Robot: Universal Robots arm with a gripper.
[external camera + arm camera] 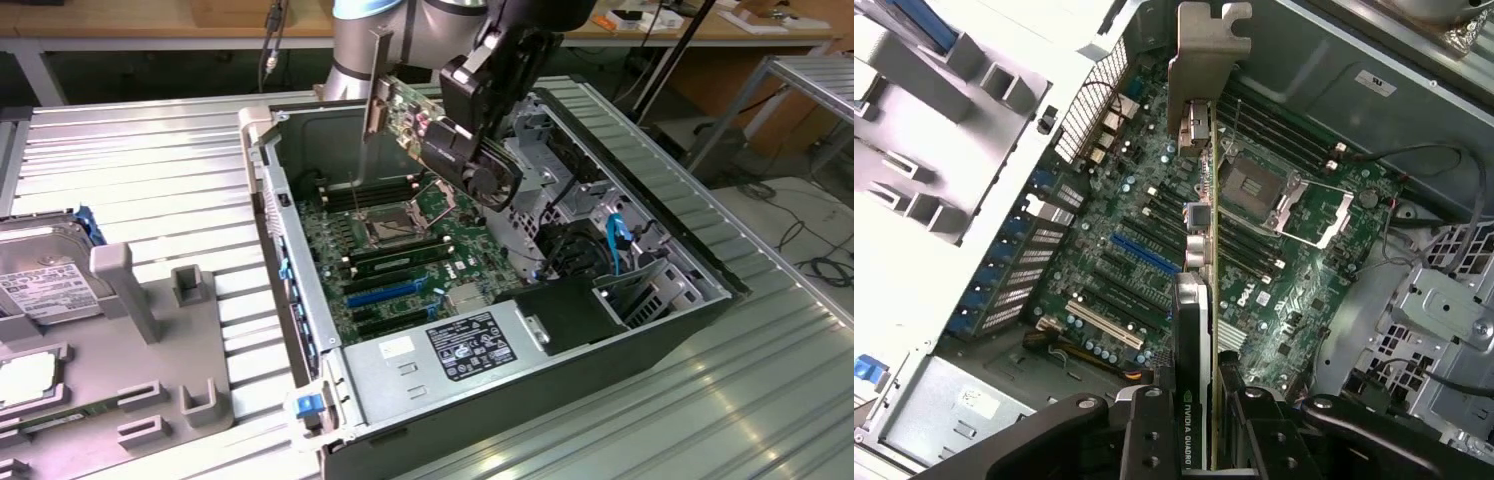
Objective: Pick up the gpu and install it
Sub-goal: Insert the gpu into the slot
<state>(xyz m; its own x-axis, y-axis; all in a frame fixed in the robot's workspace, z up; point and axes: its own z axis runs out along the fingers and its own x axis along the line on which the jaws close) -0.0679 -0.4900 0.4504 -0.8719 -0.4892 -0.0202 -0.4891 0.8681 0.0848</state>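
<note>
My gripper (470, 140) is shut on the gpu (424, 128), a thin green card with a black cooler and a long silver end bracket (378, 88). It hangs tilted in the air above the open computer case (694, 300), over the motherboard (400, 250). In the wrist view the gpu (1199, 300) runs edge-on away from my gripper (1194, 420), its silver bracket (1204, 60) at the far end. Under it lie the blue expansion slot (1144, 252) and the empty CPU socket (1254, 185).
A power supply (454, 350) fills the case's near end, with a drive cage (641, 280) and blue cable at the exterior view's right. A grey parts holder (120, 330) with a silver hard drive (47, 285) sits at the exterior view's left on the ribbed metal table.
</note>
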